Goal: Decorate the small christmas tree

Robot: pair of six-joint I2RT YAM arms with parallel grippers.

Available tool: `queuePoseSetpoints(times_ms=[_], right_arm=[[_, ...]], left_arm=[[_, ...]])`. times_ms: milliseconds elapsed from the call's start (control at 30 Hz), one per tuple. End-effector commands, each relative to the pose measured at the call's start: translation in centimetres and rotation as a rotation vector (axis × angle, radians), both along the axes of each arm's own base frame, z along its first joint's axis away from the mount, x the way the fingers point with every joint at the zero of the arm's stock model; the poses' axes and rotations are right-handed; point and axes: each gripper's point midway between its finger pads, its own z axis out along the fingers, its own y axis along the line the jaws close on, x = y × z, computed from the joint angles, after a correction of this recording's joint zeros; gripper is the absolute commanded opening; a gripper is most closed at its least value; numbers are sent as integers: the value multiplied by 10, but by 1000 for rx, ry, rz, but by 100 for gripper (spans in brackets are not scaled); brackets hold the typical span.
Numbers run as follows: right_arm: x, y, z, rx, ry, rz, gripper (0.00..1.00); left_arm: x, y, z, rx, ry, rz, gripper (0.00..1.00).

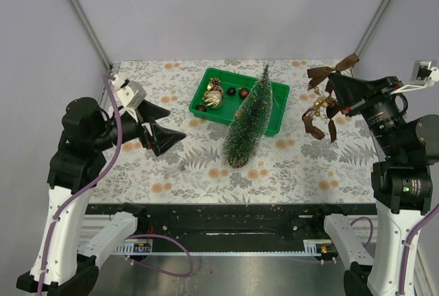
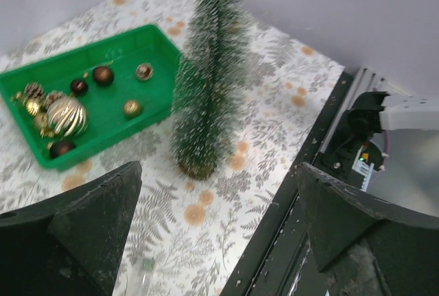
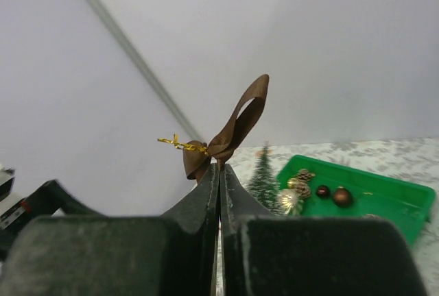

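The small christmas tree (image 1: 248, 121) stands upright on the table, its top overlapping the green tray (image 1: 278, 107). The tree also shows in the left wrist view (image 2: 209, 70) and the right wrist view (image 3: 263, 173). My left gripper (image 1: 164, 125) is open and empty, above the table to the left of the tree; the tree base shows beyond its fingers (image 2: 103, 214). My right gripper (image 1: 336, 83) is held high at the right, shut (image 3: 219, 167) on a brown ribbon bow (image 3: 236, 121) with a gold tie. The bow (image 1: 319, 112) hangs in the air right of the tray.
The green tray (image 2: 116, 114) holds a gold ribbed bauble (image 1: 212, 99), small dark red balls (image 1: 243, 92) and pine cones (image 1: 215, 82). The table's black front rail (image 1: 233, 210) runs along the near edge. White walls and metal posts close the back.
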Motion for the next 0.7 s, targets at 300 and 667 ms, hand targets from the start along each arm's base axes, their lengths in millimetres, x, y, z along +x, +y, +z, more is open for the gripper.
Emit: queuePoseSetpoints(times_ms=[300,667], right_arm=[[-86,66,76,12,-316,501,0],[-77,70,73,64,-293,570,0]], left_arm=[[-38,-57,59,-151,-269,-338,99],[-25,-107,72,-141,-292,-356,99]])
